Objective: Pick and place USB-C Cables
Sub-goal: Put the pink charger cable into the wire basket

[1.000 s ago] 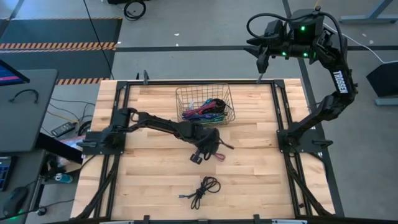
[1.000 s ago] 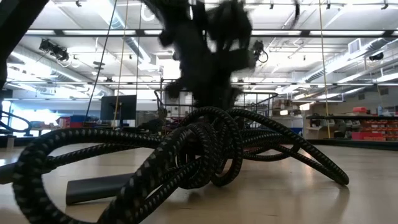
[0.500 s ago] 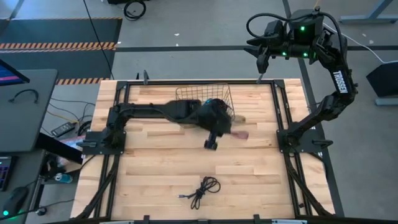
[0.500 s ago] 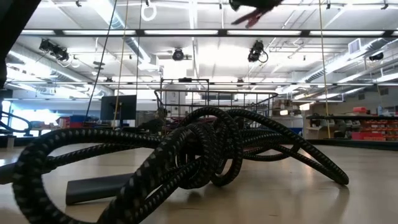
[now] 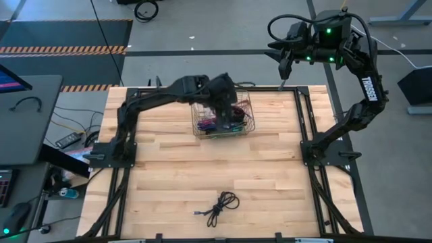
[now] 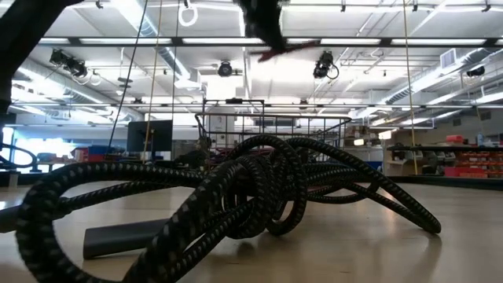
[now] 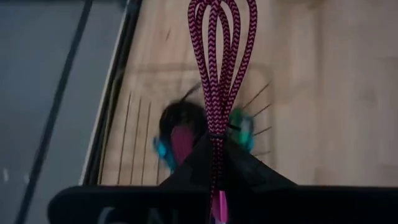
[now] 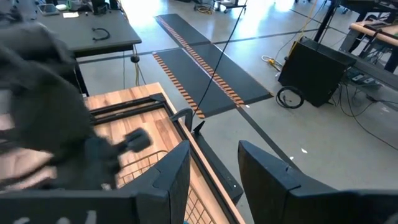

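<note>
A pale butcher-block wooden surface [image 5: 270,169], built of narrow planks and edged by black metal rails, is seen from above. Near its upper middle stands one wire basket [image 5: 247,127], a thin-rod grid, in which a tangle of cables [image 5: 217,125] in purple, magenta, teal and black is heaped; their number cannot be counted. Above the basket, in the upper middle of the high view, hangs the left gripper [image 5: 225,101], its jaws closed narrowly on one magenta cable [image 7: 219,68], a braided cord with a dark zigzag weave folded into long slim loops; in the left wrist view the loops are seen over the basket. One black cable [image 5: 220,206] is laid loosely coiled on the bare wood at the lower middle of the high view, well apart from the basket; in the low view its rope-like braided weave fills the foreground. The right gripper [image 5: 284,61] is held at the upper right of the high view, beyond the far edge of the surface, its two dark blocky fingers [image 8: 272,180] parted with nothing between them.
</note>
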You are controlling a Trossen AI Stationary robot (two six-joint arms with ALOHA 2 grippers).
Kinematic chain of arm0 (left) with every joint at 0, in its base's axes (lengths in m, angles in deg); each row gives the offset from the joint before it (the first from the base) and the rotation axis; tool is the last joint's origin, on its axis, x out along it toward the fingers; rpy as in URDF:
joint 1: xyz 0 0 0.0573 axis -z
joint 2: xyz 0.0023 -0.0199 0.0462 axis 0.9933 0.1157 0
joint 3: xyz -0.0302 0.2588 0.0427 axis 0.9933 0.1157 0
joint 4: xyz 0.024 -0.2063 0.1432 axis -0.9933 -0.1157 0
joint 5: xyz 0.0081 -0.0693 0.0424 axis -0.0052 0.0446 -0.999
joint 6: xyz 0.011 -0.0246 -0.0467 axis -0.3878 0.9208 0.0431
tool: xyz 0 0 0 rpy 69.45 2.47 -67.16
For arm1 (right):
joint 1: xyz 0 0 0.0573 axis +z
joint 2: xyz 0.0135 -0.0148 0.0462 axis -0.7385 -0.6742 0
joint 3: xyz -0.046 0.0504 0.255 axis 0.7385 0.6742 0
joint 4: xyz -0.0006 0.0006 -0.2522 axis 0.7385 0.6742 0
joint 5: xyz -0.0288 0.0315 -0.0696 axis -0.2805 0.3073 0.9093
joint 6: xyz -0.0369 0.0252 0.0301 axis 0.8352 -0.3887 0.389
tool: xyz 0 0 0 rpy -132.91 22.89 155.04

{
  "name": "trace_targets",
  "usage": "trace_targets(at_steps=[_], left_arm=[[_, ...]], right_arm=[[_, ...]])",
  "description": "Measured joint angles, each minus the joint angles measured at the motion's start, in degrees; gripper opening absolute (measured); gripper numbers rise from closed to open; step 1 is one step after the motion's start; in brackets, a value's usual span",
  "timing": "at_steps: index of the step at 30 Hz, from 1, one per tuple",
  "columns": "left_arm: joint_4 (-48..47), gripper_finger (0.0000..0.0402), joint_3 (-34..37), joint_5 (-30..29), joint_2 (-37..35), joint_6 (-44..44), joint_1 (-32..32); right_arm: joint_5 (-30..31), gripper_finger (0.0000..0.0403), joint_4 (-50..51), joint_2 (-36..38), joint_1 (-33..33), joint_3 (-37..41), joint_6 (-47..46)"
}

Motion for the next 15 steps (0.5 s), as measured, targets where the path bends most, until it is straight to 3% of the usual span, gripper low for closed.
trace_targets(at_steps=[9,15], left_arm=[[-2.83,0.0019,6.95,0.04,0.15,7.7,-7.86],[-2.18,0.0019,13.41,0.23,0.09,8.3,-10.46]], right_arm=[[0.02,0.014,0.02,0.0,0.0,0.0,0.07],[0.02,0.014,-0.02,0.0,0.0,0.0,0.07]])
